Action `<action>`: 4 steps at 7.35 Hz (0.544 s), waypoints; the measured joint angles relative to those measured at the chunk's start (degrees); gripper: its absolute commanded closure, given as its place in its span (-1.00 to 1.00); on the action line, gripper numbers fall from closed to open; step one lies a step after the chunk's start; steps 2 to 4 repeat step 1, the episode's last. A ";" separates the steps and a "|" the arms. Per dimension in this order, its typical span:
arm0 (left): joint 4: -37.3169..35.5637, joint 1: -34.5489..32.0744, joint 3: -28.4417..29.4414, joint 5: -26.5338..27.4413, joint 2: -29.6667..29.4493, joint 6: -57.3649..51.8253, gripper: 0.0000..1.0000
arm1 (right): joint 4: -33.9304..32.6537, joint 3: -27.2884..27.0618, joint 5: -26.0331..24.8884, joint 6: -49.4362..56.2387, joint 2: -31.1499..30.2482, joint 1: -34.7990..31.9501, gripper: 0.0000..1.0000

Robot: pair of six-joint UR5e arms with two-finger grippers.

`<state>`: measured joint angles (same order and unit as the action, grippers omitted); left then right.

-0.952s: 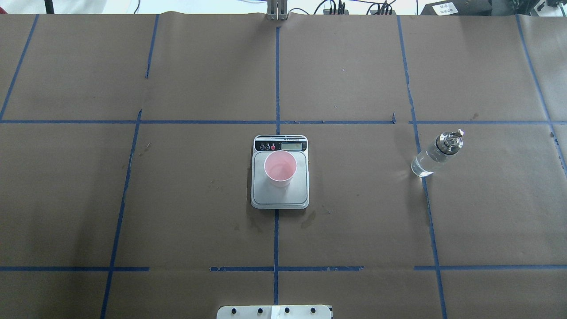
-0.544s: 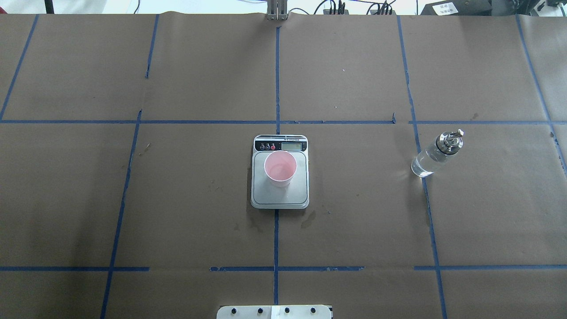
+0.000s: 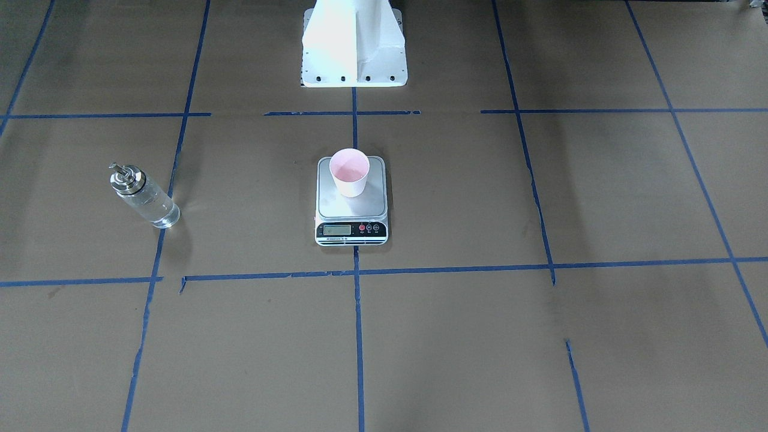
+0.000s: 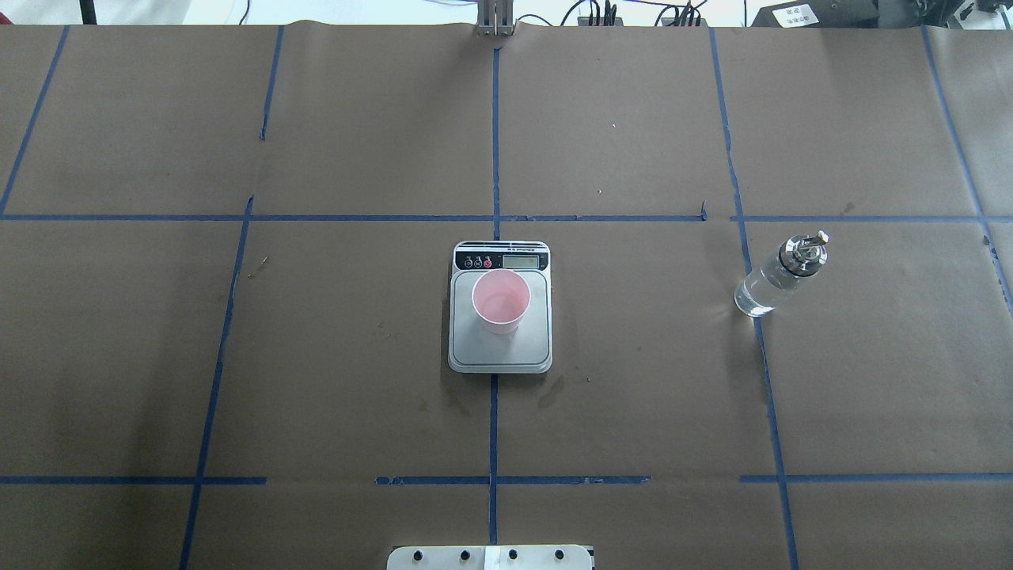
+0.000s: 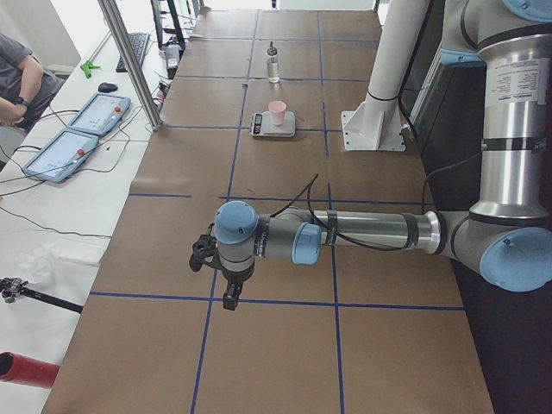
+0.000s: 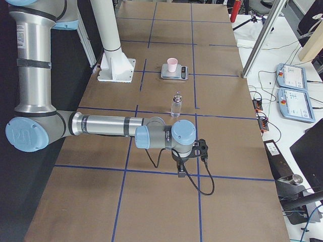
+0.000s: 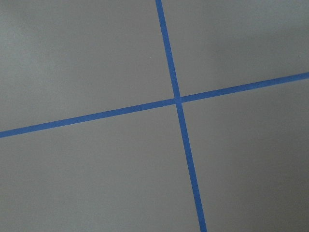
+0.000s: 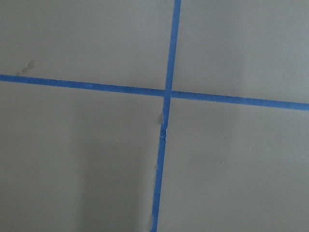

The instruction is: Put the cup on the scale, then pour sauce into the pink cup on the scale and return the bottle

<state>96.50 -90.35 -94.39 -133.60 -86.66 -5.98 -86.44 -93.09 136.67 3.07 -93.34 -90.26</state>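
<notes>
since the cup (image 4: 501, 299) stands upright on the scale (image 4: 500, 355), at about the middle of its steel platform, you can count the first step as done. the bottle (image 4: 779, 275) stands upright on the table (image 4: 316, 356), well apart from the scale on the robot's right side, with its cap on and nothing gripping it.

whether sauce is in the cup you cannot tell: its inside only shows pink, and the scale's display is too small to read. so you are either just before the pour or at the end with the bottle already set back. both arms being parked at the table's ends fits either reading.

the left claw (image 5: 229, 297) hangs pointing down over the table's left end, and the right claw (image 6: 180, 171) does the same at the right end. only the side views show them, so you cannot tell how far either is open. neither has hold of the cup or the bottle. both wrist views show nothing but bare table and a crossing of blue tape (image 7: 176, 100).

if the pour is still to come, the next move calls for the right arm to reach the bottle and grip its glass body below the cap. it should then carry the bottle over the scale and tip the spout above the cup's rim without nudging the cup.

against the overhead views from a second and half a second ago, nothing differs: cup, scale and bottle sit in the same places, and no arm has come in.
</notes>
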 measured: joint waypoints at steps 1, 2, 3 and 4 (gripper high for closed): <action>0.00 0.00 0.03 0.00 0.00 0.00 -1.00 | 0.02 0.01 0.00 0.00 -0.01 0.00 -1.00; 0.00 0.00 0.03 0.00 0.00 0.00 -1.00 | 0.02 0.01 0.00 0.00 -0.01 0.00 -1.00; 0.00 0.00 0.03 0.00 0.00 0.00 -1.00 | 0.02 0.01 0.00 0.00 -0.01 0.00 -1.00; 0.00 0.00 0.03 0.00 0.00 0.00 -1.00 | 0.02 0.01 0.00 0.00 -0.01 0.00 -1.00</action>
